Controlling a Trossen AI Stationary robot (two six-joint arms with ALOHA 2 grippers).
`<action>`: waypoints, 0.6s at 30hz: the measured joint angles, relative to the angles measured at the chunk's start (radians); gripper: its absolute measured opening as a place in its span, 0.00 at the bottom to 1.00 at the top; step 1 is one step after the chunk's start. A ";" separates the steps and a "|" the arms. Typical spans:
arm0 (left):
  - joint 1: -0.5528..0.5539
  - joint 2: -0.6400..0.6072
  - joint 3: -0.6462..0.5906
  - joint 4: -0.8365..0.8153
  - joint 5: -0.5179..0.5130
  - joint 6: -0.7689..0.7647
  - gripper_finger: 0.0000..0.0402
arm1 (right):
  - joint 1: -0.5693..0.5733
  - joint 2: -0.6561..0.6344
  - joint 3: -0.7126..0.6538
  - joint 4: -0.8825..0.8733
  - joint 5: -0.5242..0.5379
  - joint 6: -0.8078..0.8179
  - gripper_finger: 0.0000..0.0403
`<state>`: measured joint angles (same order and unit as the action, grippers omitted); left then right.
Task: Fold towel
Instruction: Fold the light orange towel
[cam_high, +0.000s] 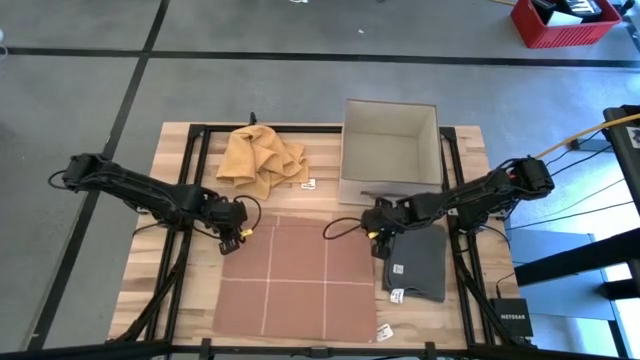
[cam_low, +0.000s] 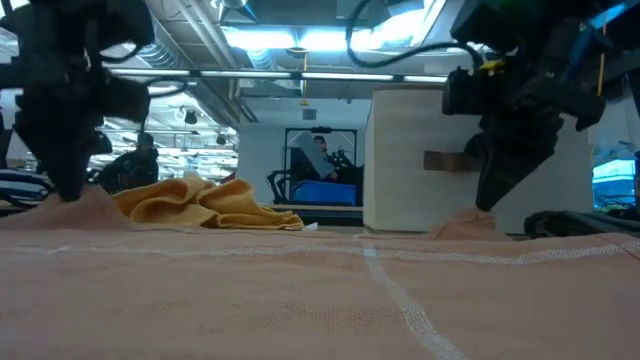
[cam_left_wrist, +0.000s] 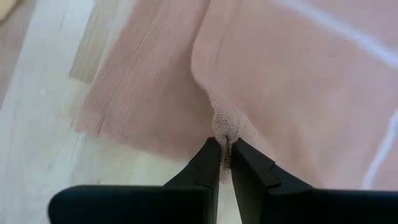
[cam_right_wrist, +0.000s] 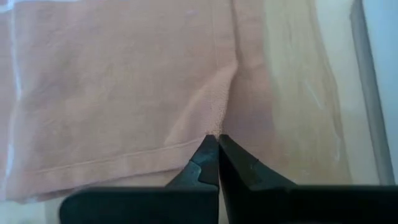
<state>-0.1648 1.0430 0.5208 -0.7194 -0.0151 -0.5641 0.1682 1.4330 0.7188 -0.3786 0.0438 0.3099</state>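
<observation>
The pink towel (cam_high: 298, 282) lies spread flat on the worktop (cam_high: 180, 160), filling the near middle. The left gripper (cam_high: 243, 234) pinches its far left corner, and the right gripper (cam_high: 376, 238) pinches its far right corner, both clamped tight on cloth.

Both arms matte black, jointed links, black cables looped alongside. Left gripper (cam_high: 243, 236) and right gripper (cam_high: 376, 238): yellow tags, tapered black fingers (cam_left_wrist: 208, 168).

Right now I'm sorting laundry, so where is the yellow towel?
In the high view the crumpled yellow towel lies at the table's far edge, left of the open box and beyond the spread pink towel.
</observation>
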 joint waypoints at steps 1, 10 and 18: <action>-0.001 -0.008 0.001 0.000 0.000 -0.005 0.06 | 0.008 0.000 0.003 -0.001 0.011 0.002 0.01; -0.014 -0.048 0.052 -0.063 -0.106 -0.008 0.02 | 0.097 -0.002 0.078 -0.151 0.146 0.051 0.00; -0.014 -0.068 0.053 -0.143 -0.317 -0.042 0.02 | 0.144 -0.005 0.128 -0.266 0.399 0.046 0.00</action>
<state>-0.1791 0.9747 0.5743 -0.8620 -0.3323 -0.6058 0.3124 1.4280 0.8468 -0.6448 0.4424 0.3558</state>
